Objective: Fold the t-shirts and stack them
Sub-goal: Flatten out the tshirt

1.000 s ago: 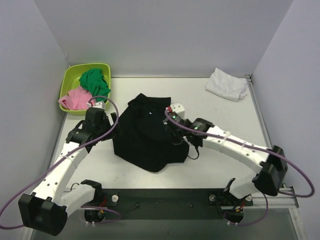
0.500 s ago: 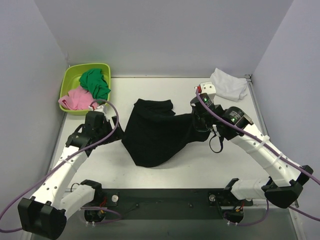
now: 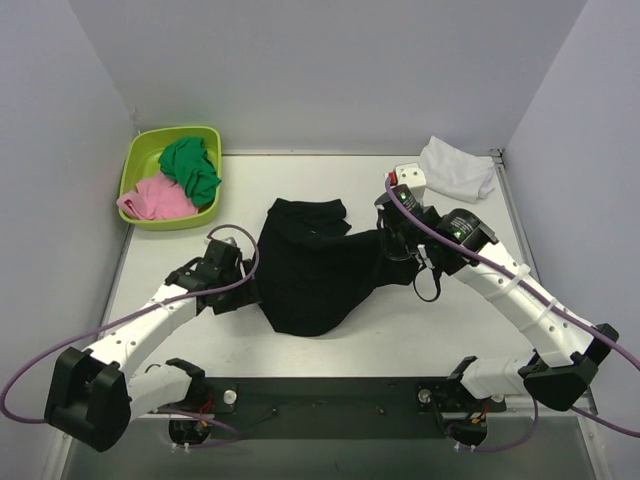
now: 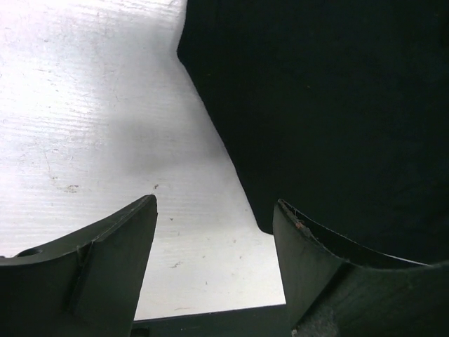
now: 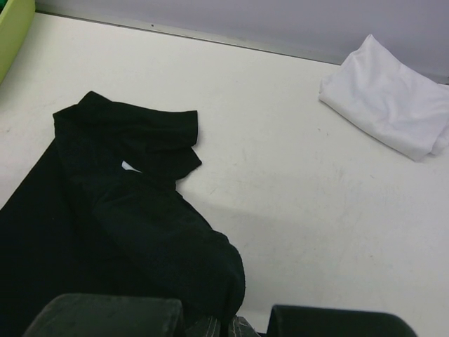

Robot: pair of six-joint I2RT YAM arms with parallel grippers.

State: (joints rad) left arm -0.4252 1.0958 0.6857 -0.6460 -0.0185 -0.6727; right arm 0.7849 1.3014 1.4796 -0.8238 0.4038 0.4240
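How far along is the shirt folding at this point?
Done: the white shirt looks folded at the far right corner. In hand: the right gripper pinches the black shirt, which lies rumpled in the middle; the left gripper is open beside its edge. Left: folding it, stacking both.

The large black t-shirt is seen as soft, matt cloth, the folded white t-shirt as smooth cloth. The white tabletop is finely scratched and matt; the lime-green tub is glossy plastic.
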